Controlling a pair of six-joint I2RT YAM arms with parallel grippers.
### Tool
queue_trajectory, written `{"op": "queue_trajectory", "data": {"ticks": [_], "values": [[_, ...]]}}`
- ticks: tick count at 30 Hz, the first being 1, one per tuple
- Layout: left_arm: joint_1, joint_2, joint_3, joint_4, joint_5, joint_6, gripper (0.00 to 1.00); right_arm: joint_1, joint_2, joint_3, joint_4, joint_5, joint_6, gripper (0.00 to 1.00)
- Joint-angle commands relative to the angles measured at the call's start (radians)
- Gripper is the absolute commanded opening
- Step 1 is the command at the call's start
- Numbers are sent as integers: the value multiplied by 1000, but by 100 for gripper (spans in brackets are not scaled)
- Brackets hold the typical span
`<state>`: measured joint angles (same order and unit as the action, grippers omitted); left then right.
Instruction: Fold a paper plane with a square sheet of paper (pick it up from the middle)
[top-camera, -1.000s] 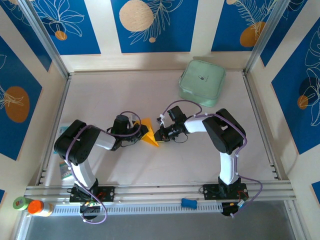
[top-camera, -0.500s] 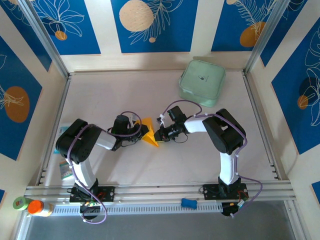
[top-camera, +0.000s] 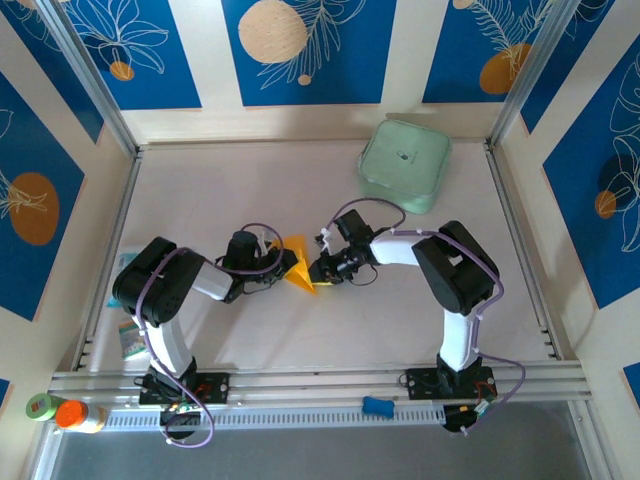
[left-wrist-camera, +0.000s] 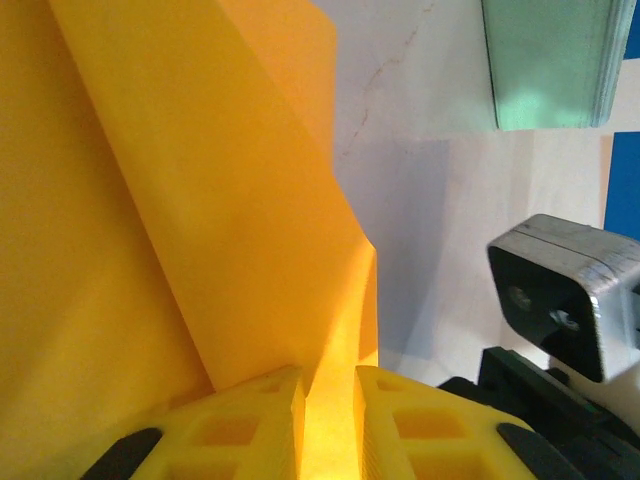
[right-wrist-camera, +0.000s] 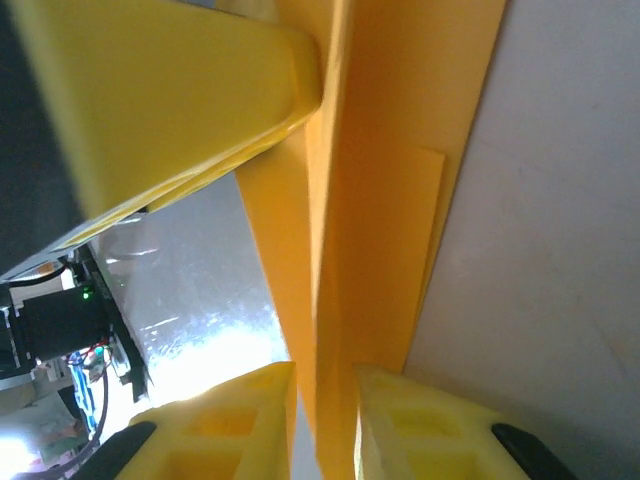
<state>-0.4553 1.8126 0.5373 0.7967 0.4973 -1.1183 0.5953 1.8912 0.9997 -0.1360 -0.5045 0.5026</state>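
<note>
From above, the sheet of paper, folded into a small orange-yellow pointed shape, sits at mid-table between the left gripper and the right gripper, which meet it from opposite sides; the jaws are too small there to read; the left wrist view brings the left gripper close, its yellow fingers drawn to a narrow slot with a fold of the paper pinched in it, the creased layers rising up and to the left; the same view catches the right arm's grey camera housing just past the paper's edge and a corner of the mint-green case beyond; the right wrist view shows the right gripper with the paper's edge standing between its fingers, though whether the pads press it or merely flank it I cannot tell; a yellow finger of the left gripper lies against the paper at the top of that view; around them, seen from above, the mint-green case rests well apart at the back of the table, right of centre, printed packets lie at the near left edge, and an orange-capped bottle and a small blue object sit by the front rail.
</note>
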Motion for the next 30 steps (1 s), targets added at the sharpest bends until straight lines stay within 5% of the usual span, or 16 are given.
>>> {"op": "queue_trajectory", "data": {"ticks": [1,30], "values": [[-2,16,-23,-21,-11,7,21,-2,-48,8,-67,-31,19,21],[-5,-3,-19,-107,-27,21,25,38,26,57,-160,52,-16,20]]}}
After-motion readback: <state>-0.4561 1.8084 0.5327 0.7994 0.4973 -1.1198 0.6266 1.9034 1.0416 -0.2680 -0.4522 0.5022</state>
